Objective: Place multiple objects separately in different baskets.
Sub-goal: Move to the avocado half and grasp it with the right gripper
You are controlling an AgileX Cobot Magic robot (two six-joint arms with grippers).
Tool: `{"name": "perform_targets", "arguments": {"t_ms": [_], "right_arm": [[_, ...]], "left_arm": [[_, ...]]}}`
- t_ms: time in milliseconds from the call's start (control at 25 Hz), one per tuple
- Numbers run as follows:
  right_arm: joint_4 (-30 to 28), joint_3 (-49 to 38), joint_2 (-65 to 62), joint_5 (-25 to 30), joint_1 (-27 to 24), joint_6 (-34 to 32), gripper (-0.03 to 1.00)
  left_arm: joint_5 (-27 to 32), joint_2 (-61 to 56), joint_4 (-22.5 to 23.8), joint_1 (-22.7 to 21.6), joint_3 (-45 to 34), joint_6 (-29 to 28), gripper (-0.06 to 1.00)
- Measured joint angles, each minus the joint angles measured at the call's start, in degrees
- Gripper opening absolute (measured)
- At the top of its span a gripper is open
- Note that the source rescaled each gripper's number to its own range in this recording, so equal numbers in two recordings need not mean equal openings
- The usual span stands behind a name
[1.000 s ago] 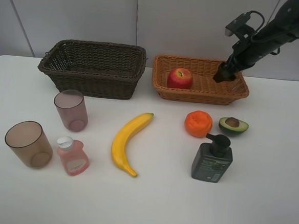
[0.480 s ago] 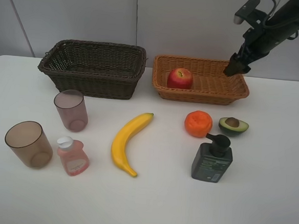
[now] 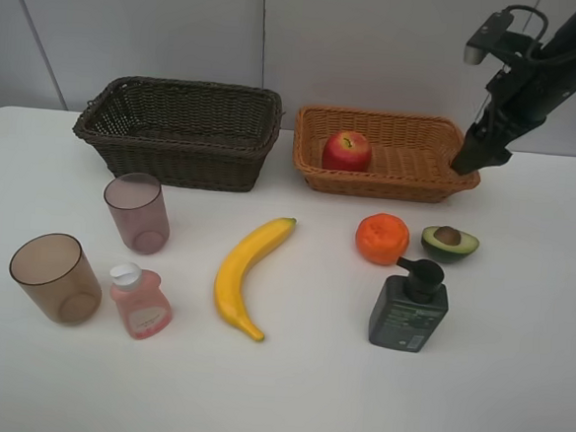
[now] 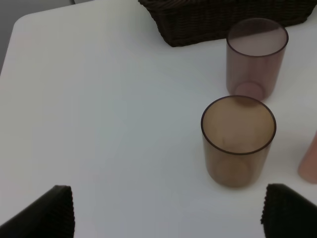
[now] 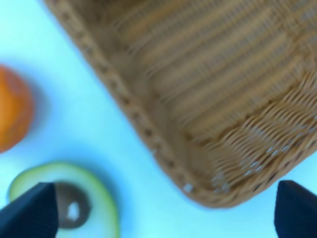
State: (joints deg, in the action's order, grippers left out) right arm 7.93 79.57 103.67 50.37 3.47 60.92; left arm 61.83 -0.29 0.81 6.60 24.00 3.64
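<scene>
Exterior high view: nearest on the bench [image 3: 512, 400] stand the pump bottle [image 3: 409, 309], pink bottle [image 3: 141, 302] and near cup [image 3: 54, 278], then the banana [image 3: 246, 272], tangerine [image 3: 381, 237], avocado [image 3: 449, 242] and second cup [image 3: 137, 212], none yet sorted. Behind them, the dark basket [image 3: 179, 154] shows nothing inside and the light basket [image 3: 389, 187] holds only the apple [image 3: 347, 151], so I judge one of eight things placed. The right pincer [image 3: 467, 159] hangs spread and empty at that basket's right end, and the left pincer [image 4: 168, 213], in its wrist view, gapes empty beside the cups.

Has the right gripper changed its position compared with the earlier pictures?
Yes. The right gripper has moved to the right: it was over the inside of the light orange-tan basket, and now it is at that basket's right end.
</scene>
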Motion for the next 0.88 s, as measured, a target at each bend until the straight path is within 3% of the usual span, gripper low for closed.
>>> {"name": "perform_targets", "arguments": {"t_ms": [320,880], "right_arm": [[-1.07,-12.62,-6.39,-4.29,0.04,0.00,0.87],[-1.15,-22.64,-6.67,-14.88,0.40,0.10,0.87]], "left_arm": [[0.00,0.00,0.00,0.00,0.00,0.00,1.00],[0.00,0.00,0.00,0.00,0.00,0.00,1.00]]}}
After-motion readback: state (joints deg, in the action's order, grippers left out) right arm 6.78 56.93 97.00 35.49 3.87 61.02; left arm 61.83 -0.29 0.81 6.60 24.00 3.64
